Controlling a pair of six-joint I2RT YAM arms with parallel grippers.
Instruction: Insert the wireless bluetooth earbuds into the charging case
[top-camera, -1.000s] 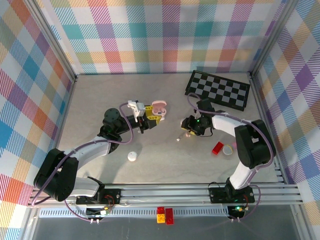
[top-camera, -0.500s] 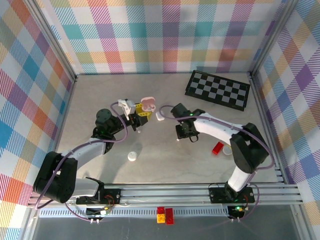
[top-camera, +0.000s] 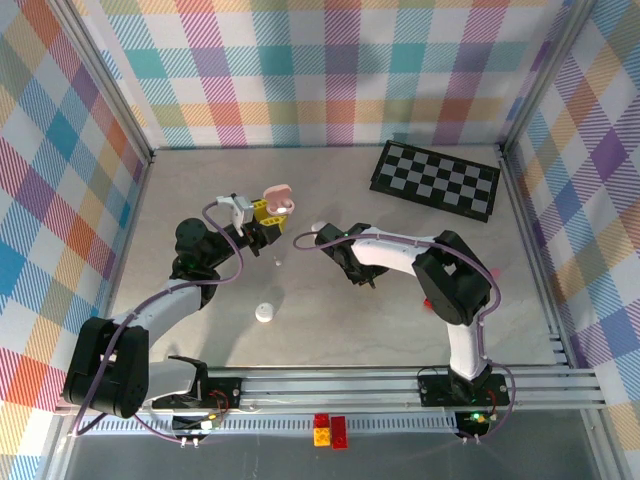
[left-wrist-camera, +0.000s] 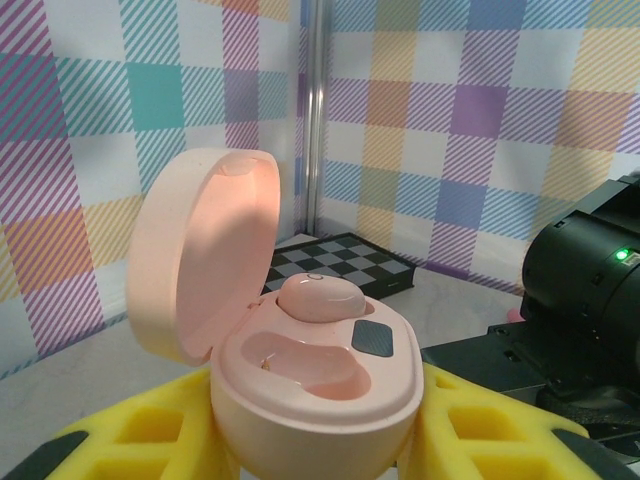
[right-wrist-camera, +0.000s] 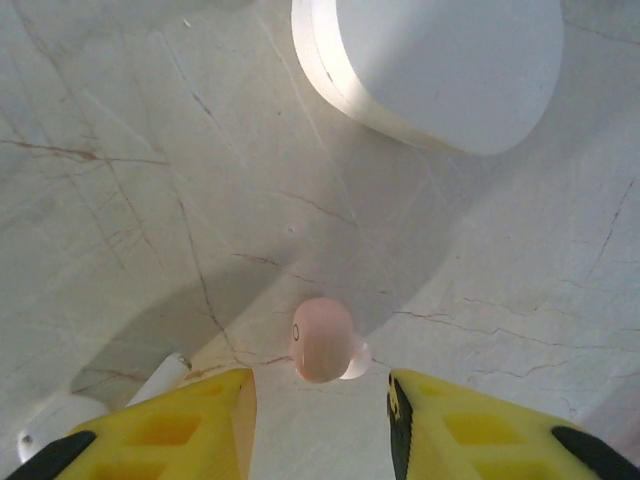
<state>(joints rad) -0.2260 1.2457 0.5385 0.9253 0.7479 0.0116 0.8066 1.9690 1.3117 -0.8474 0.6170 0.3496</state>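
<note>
My right pincer (right-wrist-camera: 320, 405) is standing spread, its yellow pads (right-wrist-camera: 200, 425) straddling a pale pink earbud (right-wrist-camera: 322, 340) without touching it. A strip of bare desk (right-wrist-camera: 150, 150) is showing on either side. That earbud is lying on the desk near the white case (right-wrist-camera: 430, 70), on the side facing my pincer. A white earbud (right-wrist-camera: 60, 425) is lying farther from the white case, just beside the pad at the left of the wrist view.

My left pincer (left-wrist-camera: 315, 445) is pinching the pink charging case (left-wrist-camera: 320, 385) by its base and holding it up off the desk, apparently to the left of the white case. Its lid (left-wrist-camera: 200, 260) is tipped open, a seated earbud (left-wrist-camera: 320, 295) is filling one socket, and the other socket (left-wrist-camera: 290, 360) is waiting empty.

I am worrying about the pinch. The earbud is rounded and tiny, so pads closing off-centre could be squirting it away across the desk. The outer pad could also be nudging the white earbud. Later, pressing down into the empty socket could be tilting the case in my left pincer.
</note>
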